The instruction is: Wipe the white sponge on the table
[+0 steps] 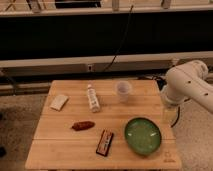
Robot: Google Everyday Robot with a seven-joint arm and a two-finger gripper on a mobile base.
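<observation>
The white sponge [59, 102] lies flat near the far left corner of the light wooden slat table [60, 150]. My white arm [187, 85] is at the table's right side. The gripper [168, 114] hangs below the arm, at the table's right edge, far from the sponge and holding nothing that I can see.
A white labelled bottle [93, 98] lies on its side near the back middle. A translucent cup [123, 90] stands to its right. A green plate [143, 135] sits at the front right, a dark snack packet [105, 142] at the front middle, and a reddish-brown item [83, 125] to its left.
</observation>
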